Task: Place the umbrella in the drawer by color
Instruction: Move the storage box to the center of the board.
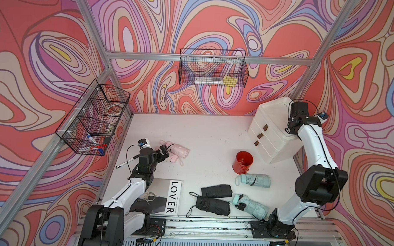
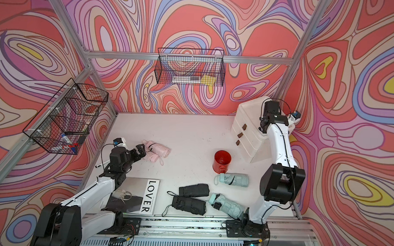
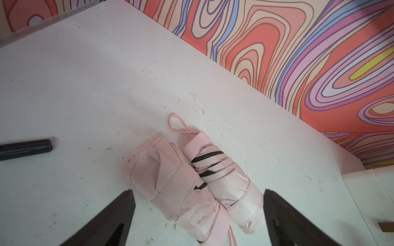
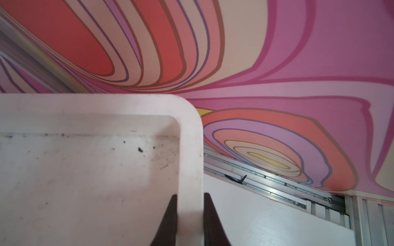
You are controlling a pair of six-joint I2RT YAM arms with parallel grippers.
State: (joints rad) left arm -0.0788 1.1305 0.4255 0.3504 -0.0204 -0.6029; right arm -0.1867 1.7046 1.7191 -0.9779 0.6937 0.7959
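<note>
Pink umbrellas [image 3: 170,187], two folded rolls touching side by side, lie on the left arm's side of the white table [image 1: 202,132]. Our left gripper [image 3: 198,191] hangs over them with its jaws spread wide, one on each outer side, closing on nothing.

We judge each roll to be light, with soft, slightly slick fabric over a stiff folded frame, so it should give a little under pressure without harm. We would take one roll across its middle, clear of the wrist loop [image 3: 181,125], which could snag. As the jaws stand now, they span both rolls.

Our right gripper [image 4: 189,198] pinches the raised rim on top of the white drawer unit [image 1: 270,135], whose three drawers are all shut. Between the pink pair and the drawers the table is open, except for the red cup [image 1: 244,162] just in front of the unit. The patterned wall [image 3: 298,53] runs near behind the umbrellas, and a black marker [image 1: 127,161] lies off to one side. Mint umbrellas [image 1: 255,180] and black umbrellas [image 1: 216,190] lie near the front edge, well apart from the pink ones.
</note>
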